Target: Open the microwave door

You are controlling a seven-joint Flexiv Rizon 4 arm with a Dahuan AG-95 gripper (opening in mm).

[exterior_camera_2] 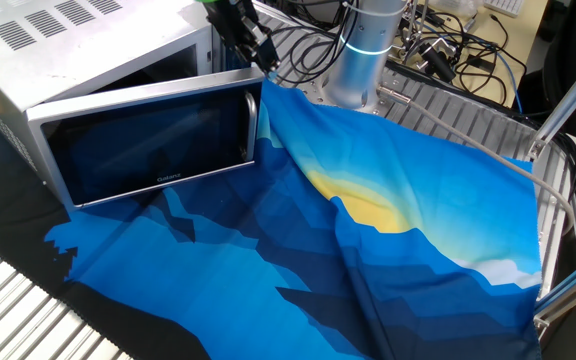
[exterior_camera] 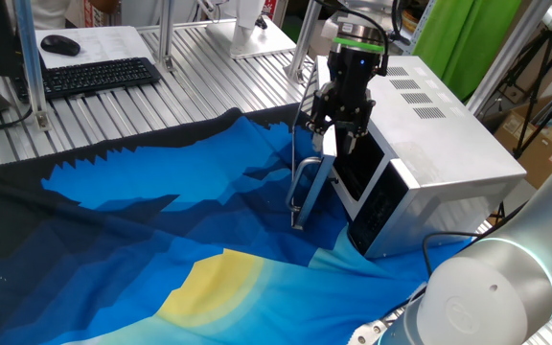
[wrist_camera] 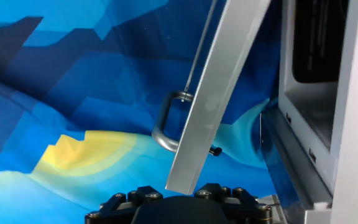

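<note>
Microwave door (exterior_camera_2: 153, 140) swung partly open off microwave (exterior_camera: 448, 144); gripper (exterior_camera: 338, 129) above its top edge, aperture can't tell. Next: move gripper across to door's handle side.

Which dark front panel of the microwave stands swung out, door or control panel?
The microwave door, dark glass with curved bar handle, stands swung out; the control panel sits fixed on the microwave.

Looks like a robotics lab: ribbed aluminium desk (exterior_camera: 113, 115) draped with a blue-and-yellow patterned cloth (exterior_camera: 161, 240), black computer keyboard (exterior_camera: 94, 75) and mouse (exterior_camera: 60, 44), tangled black cables (exterior_camera_2: 448, 45), camera tripods (exterior_camera: 535, 72).
</note>
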